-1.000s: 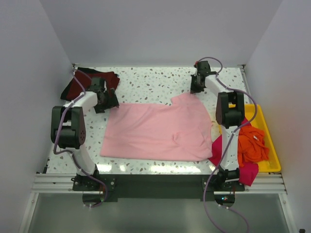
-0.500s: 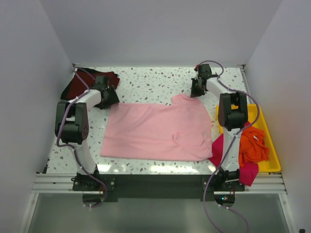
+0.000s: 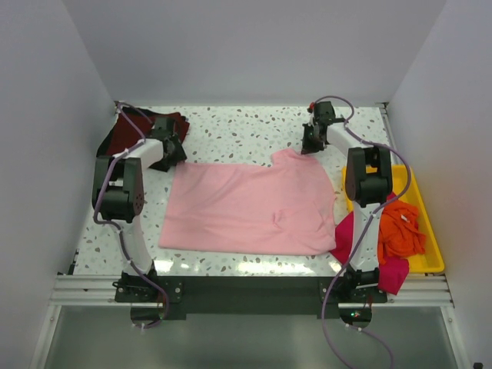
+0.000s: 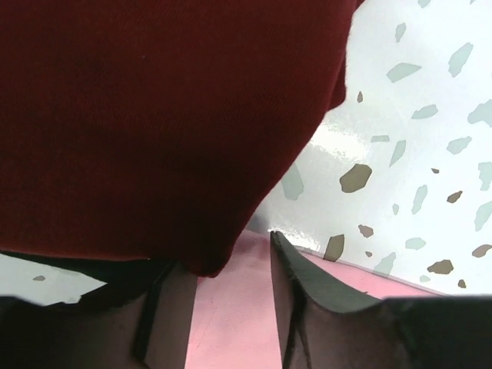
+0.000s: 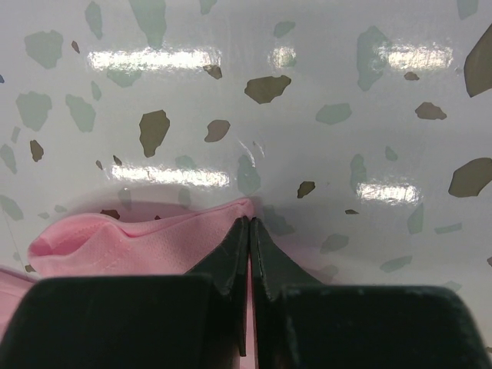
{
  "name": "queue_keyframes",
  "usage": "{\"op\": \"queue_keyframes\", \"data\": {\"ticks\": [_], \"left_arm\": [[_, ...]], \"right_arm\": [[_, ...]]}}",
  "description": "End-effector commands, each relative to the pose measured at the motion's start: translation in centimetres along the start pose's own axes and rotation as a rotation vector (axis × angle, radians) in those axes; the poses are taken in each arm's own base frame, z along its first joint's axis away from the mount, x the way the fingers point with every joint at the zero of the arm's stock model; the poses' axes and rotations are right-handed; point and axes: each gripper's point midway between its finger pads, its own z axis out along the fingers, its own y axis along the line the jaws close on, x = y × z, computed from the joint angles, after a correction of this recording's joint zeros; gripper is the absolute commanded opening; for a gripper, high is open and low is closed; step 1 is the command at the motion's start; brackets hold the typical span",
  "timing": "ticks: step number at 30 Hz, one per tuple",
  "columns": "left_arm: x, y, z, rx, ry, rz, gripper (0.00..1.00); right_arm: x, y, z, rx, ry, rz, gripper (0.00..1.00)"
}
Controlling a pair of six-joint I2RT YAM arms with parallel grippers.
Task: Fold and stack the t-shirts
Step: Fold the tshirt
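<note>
On the table, right tool pinching pink t-shirt, left tool parted beside maroon t-shirt.

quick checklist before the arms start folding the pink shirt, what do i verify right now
1. right gripper shut on the pink shirt at its far right corner: ok
2. left gripper holding the far left corner: not ok, fingers open over pink fabric
3. maroon shirt clear of the left gripper: not ok, its edge hangs at the fingers
4. pink shirt lying flat: ok, one small crease
5. near right corner free of the magenta shirt: cannot tell, they meet there
</note>
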Motion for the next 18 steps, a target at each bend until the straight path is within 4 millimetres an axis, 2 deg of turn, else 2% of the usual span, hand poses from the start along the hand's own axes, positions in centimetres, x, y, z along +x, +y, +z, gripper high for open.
{"op": "queue_keyframes", "data": {"ticks": [1, 6, 9, 11, 14, 16, 18], "left_arm": [[-1.2, -1.3, 0.2, 0.025, -0.038, 0.004, 0.44], [-0.9, -1.8, -0.3, 0.038, -0.034, 0.019, 0.30], [-0.2, -2.0, -0.2, 0.044, -0.013, 0.029, 0.30], [0.3, -1.8, -0.2, 0.032, -0.001, 0.035, 0.35], [0.9, -1.4, -0.2, 0.020, -0.001, 0.038, 0.35], [1.5, -1.2, 0.0, 0.018, 0.010, 0.043, 0.33], [1.7, -1.1, 0.2, 0.018, 0.017, 0.050, 0.26]], "right_arm": [[-0.1, 0.9, -1.7, -0.035, 0.002, -0.006, 0.00], [0.2, 0.8, -2.4, -0.023, 0.009, 0.004, 0.00], [0.3, 0.7, -2.9, -0.020, 0.005, 0.010, 0.00], [0.3, 0.8, -3.3, -0.023, 0.003, 0.011, 0.00], [0.4, 0.9, -3.6, -0.023, 0.001, 0.011, 0.00], [0.4, 0.9, -3.8, -0.026, 0.002, 0.011, 0.00], [0.3, 1.0, -4.0, -0.028, -0.001, 0.012, 0.00]]}}
